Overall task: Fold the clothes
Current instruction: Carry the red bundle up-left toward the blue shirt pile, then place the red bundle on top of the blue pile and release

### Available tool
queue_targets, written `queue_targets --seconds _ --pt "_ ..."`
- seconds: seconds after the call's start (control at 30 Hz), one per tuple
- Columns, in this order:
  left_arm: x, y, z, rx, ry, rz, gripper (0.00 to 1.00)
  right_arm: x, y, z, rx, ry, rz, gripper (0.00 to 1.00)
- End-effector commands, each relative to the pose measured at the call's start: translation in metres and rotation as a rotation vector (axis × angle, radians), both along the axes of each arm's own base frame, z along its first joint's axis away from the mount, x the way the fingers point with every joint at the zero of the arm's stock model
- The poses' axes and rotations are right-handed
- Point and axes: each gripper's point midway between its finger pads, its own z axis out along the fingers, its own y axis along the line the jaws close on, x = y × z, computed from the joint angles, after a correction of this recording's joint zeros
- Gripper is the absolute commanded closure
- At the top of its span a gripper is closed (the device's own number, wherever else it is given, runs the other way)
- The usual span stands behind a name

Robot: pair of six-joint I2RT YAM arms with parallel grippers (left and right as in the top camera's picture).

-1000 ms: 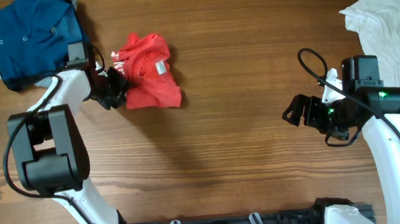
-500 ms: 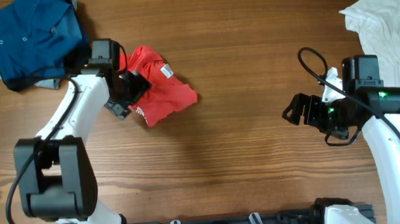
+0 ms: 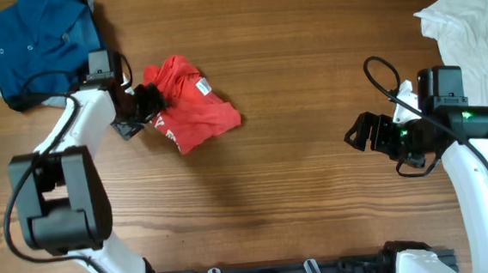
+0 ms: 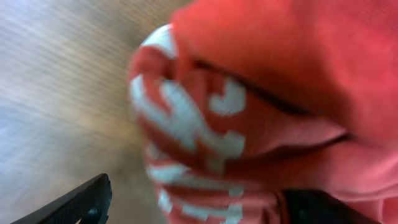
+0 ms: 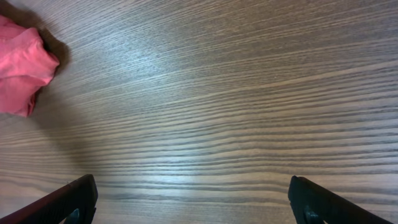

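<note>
You are only just beginning: the red T-shirt [image 3: 195, 114] is lying in a crumpled heap toward the left side of the table [image 3: 307, 55], near the dark blue garment [image 3: 35, 43], with no sleeve or hem spread out and no fold made. Your left jaws are standing wide apart at the heap's left edge. Bunched cloth and white lettering [image 4: 186, 124] are crowding between the fingertips [image 4: 81, 202], yet the jaws appear to be pinching nothing. Your right jaws are hanging fully spread over bare wood near the white garment [image 3: 477, 25], well apart from the shirt and holding nothing. Flattening it, then every fold, is waiting for you.
</note>
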Motion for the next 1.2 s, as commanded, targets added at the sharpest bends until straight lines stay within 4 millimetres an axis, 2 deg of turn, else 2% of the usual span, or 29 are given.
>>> queue_targets --seconds 0.0,0.13,0.23,0.3,0.37,0.4,0.43,0.6,0.67,0.77,0.9,1.0,1.17 --pt "0.010 -0.026 -0.011 -0.126 -0.053 -0.134 0.11 -0.001 0.003 -0.001 0.022 0.009 -0.003 0.01" --pt "0.012 -0.038 -0.027 -0.200 -0.040 -0.152 0.09 -0.001 0.003 -0.001 0.021 0.009 -0.003 0.01" --pt "0.008 -0.038 -0.043 -0.206 -0.005 -0.149 0.15 -0.001 0.003 -0.001 0.022 0.009 -0.003 0.01" --pt "0.008 -0.038 -0.047 -0.208 -0.003 -0.149 0.33 -0.001 0.003 -0.001 0.022 0.008 -0.003 0.01" --pt "0.012 -0.038 -0.047 -0.206 -0.019 -0.151 0.46 -0.001 0.003 -0.001 0.022 0.008 -0.003 0.01" --pt "0.015 -0.038 -0.046 -0.205 -0.033 -0.152 0.63 -0.001 0.003 -0.001 0.022 0.008 -0.004 0.01" --pt "0.018 -0.039 -0.045 -0.209 -0.042 -0.147 0.95 -0.001 0.003 -0.001 0.022 0.009 -0.006 0.01" --pt "0.035 -0.043 -0.039 -0.213 -0.115 -0.147 0.96 -0.001 0.003 -0.001 0.027 0.016 -0.024 0.01" --pt "0.046 -0.043 -0.028 -0.212 -0.150 -0.154 0.96 -0.002 0.003 -0.001 0.027 0.018 -0.025 0.01" --pt "0.071 -0.042 -0.001 -0.197 -0.244 -0.173 0.96 -0.001 0.003 -0.001 0.027 0.016 -0.025 0.01" --pt "0.124 -0.037 0.064 -0.146 -0.443 -0.228 0.96 -0.001 0.003 -0.001 0.027 0.018 -0.028 0.01" --pt "0.157 -0.025 0.105 -0.086 -0.579 -0.211 0.96 -0.002 0.003 -0.001 0.027 0.020 -0.028 0.01" --pt "0.187 0.011 0.141 0.004 -0.740 -0.149 0.96 -0.005 0.003 -0.001 0.027 0.033 -0.028 0.01"
